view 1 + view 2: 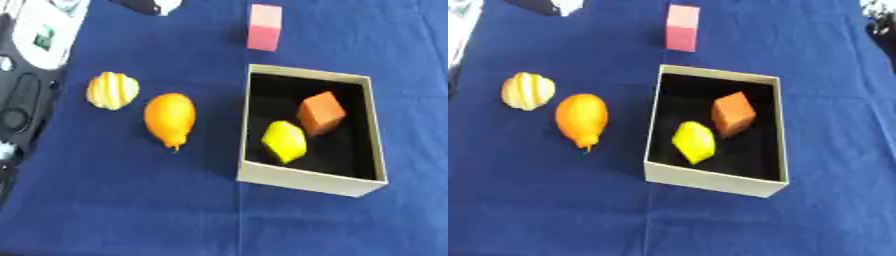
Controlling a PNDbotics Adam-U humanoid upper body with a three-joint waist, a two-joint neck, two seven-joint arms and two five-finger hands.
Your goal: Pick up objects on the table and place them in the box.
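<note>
The task stands between picks: no hand shows in either view, so whether the fingers are spread, pressed together or pinching anything cannot be told. The box (374, 130), pale-walled with a black inside, sits right of centre on the blue-covered worktop (131, 210) and already holds a yellow block (284, 141) and an orange-brown cube (321, 113), the two touching or nearly so.

Three things remain outside. An orange lemon-shaped fruit (170, 119) lies at about nine o'clock from the box, near its left wall but apart from it. A yellow-and-white striped round object (112, 90) lies just beside the fruit, at ten o'clock from it. A pink block (264, 27) stands upright at twelve o'clock from the box, a little beyond its far wall.

The next move probably calls for a hand to come down over one of these, likely the fruit, curl round its rounded body and lift it over the box wall. The striped object sits close enough to be nudged. Free floor remains in the box, mostly toward its near right corner. The robot's own dark and white arm shows at the left edge.
</note>
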